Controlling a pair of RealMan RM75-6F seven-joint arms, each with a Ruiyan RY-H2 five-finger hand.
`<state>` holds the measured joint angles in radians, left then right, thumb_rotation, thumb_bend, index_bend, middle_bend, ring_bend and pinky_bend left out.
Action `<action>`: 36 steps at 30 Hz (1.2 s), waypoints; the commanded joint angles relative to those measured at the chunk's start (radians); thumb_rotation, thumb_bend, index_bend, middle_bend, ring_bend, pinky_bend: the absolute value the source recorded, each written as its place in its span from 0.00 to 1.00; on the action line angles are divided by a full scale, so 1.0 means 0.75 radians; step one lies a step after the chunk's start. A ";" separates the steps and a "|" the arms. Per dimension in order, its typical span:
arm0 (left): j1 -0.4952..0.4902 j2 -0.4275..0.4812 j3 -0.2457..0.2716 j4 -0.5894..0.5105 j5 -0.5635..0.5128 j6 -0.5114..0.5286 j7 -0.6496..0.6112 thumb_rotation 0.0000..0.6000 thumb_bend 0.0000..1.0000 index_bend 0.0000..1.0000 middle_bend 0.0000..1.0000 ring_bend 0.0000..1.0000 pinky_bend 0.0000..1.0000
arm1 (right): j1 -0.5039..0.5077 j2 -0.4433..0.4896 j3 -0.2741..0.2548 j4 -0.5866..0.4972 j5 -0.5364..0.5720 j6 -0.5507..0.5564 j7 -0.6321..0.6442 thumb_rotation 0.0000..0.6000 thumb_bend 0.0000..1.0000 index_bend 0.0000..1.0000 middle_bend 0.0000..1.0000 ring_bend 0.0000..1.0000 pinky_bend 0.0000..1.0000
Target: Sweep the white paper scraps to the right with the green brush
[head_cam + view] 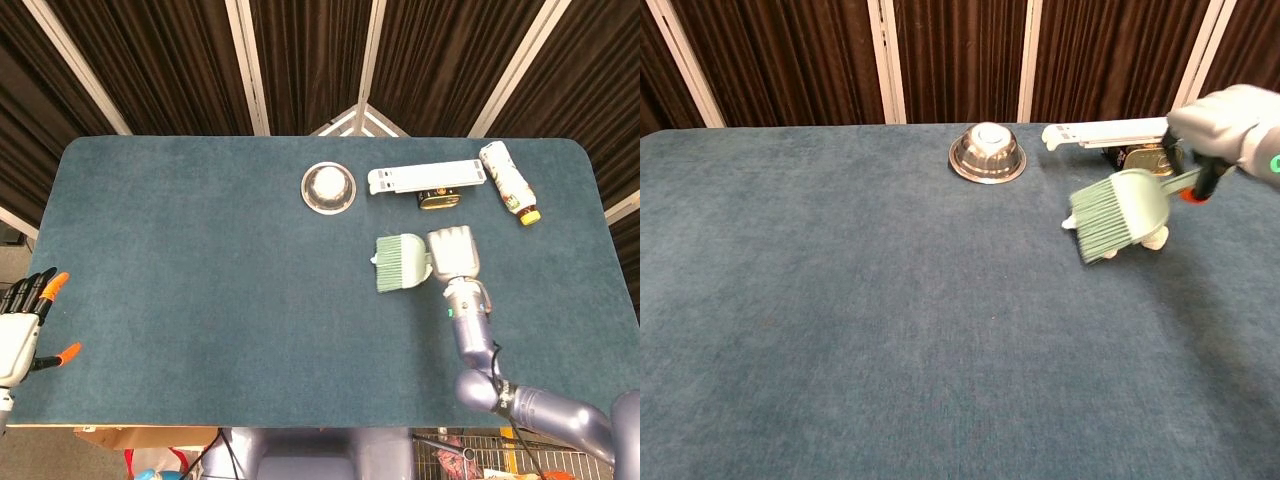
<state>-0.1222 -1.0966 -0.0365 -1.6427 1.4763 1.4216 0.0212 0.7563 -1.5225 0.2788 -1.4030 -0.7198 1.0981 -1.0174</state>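
Note:
My right hand [453,252] [1230,125] grips the handle of the green brush [402,262] [1120,211], whose bristles point left and lie over the white paper scraps. Only small bits of the scraps [1154,238] peek out under the brush in the chest view; in the head view the brush hides almost all of them. My left hand [22,325] hangs off the table's front left corner, fingers spread, holding nothing; the chest view does not show it.
A steel bowl [329,187] [987,153] sits upside down at the back centre. A white flat bar [426,177] [1105,130], a gold tin [439,200] [1151,159] and a lying bottle [507,182] are at the back right. The blue table [200,280] stretches to the left.

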 commanded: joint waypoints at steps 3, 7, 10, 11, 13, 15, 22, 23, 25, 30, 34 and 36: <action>0.003 0.002 0.001 -0.002 0.000 0.004 -0.001 1.00 0.00 0.00 0.00 0.00 0.00 | -0.044 0.119 -0.030 -0.011 0.014 0.066 -0.023 1.00 0.44 0.82 0.96 0.99 0.88; 0.006 0.003 0.005 -0.008 0.016 0.018 0.004 1.00 0.00 0.00 0.00 0.00 0.00 | -0.076 0.219 -0.049 -0.047 0.018 0.114 -0.047 1.00 0.44 0.82 0.96 0.99 0.88; 0.004 -0.001 0.007 -0.009 0.024 0.019 0.012 1.00 0.00 0.00 0.00 0.00 0.00 | -0.085 0.275 -0.046 -0.110 -0.007 0.141 -0.033 1.00 0.44 0.82 0.96 0.99 0.88; 0.004 -0.001 0.007 -0.009 0.025 0.019 0.013 1.00 0.00 0.00 0.00 0.00 0.00 | -0.087 0.283 -0.045 -0.127 -0.014 0.146 -0.027 1.00 0.44 0.82 0.96 0.99 0.88; 0.002 -0.006 0.004 -0.008 0.023 0.019 0.020 1.00 0.00 0.00 0.00 0.00 0.00 | -0.094 0.325 -0.032 -0.232 -0.050 0.173 0.008 1.00 0.44 0.82 0.96 0.99 0.88; 0.000 -0.010 0.003 -0.008 0.020 0.016 0.025 1.00 0.00 0.00 0.00 0.00 0.00 | -0.087 0.349 -0.029 -0.315 -0.085 0.188 0.013 1.00 0.44 0.82 0.96 0.99 0.88; -0.007 -0.016 0.004 -0.009 0.022 0.009 0.039 1.00 0.00 0.00 0.00 0.00 0.00 | -0.028 0.305 -0.058 -0.459 -0.128 0.204 -0.061 1.00 0.44 0.82 0.96 0.99 0.88; -0.007 -0.016 0.005 -0.009 0.022 0.008 0.038 1.00 0.00 0.00 0.00 0.00 0.00 | -0.015 0.282 -0.062 -0.459 -0.121 0.202 -0.075 1.00 0.44 0.82 0.96 0.99 0.88; -0.008 -0.015 0.005 -0.009 0.021 0.006 0.035 1.00 0.00 0.00 0.00 0.00 0.00 | 0.006 0.241 -0.064 -0.449 -0.101 0.200 -0.095 1.00 0.44 0.82 0.96 0.99 0.88; -0.010 -0.010 0.003 -0.001 0.017 0.003 0.023 1.00 0.00 0.00 0.00 0.00 0.00 | 0.068 0.136 -0.069 -0.386 -0.047 0.179 -0.143 1.00 0.44 0.82 0.96 0.99 0.88; -0.010 -0.004 0.002 0.003 0.008 -0.002 0.005 1.00 0.00 0.00 0.00 0.00 0.00 | 0.115 0.073 -0.088 -0.300 -0.013 0.124 -0.171 1.00 0.44 0.82 0.96 0.99 0.88; -0.010 0.000 0.001 0.004 0.000 -0.009 -0.002 1.00 0.00 0.00 0.00 0.00 0.00 | 0.133 0.044 -0.099 -0.249 0.003 0.099 -0.176 1.00 0.44 0.82 0.96 0.99 0.88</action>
<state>-0.1298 -1.0977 -0.0356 -1.6400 1.4780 1.4165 0.0211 0.8388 -1.4661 0.2148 -1.6212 -0.7328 1.1930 -1.1404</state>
